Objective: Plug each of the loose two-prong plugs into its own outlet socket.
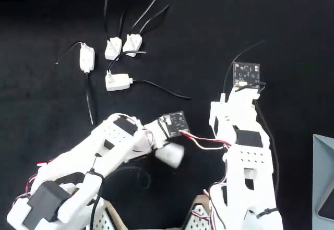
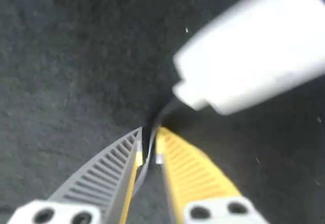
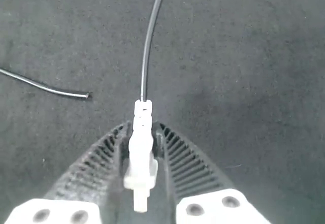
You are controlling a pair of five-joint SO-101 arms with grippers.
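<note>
Up left on the table (image 1: 209,32), four white plug-and-socket pairs (image 1: 117,81) lie joined; I can't tell plug from socket. Left gripper (image 2: 150,131) is closing on a thin black cord (image 2: 163,109), its white block (image 2: 254,56) just past the tips, which overhead reads as a blob. Right gripper (image 3: 140,127) is clamped on a white plug (image 3: 141,158).

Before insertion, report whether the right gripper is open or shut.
Shut: the right gripper clamps a white plug between its fingers, cord leading away.
</note>
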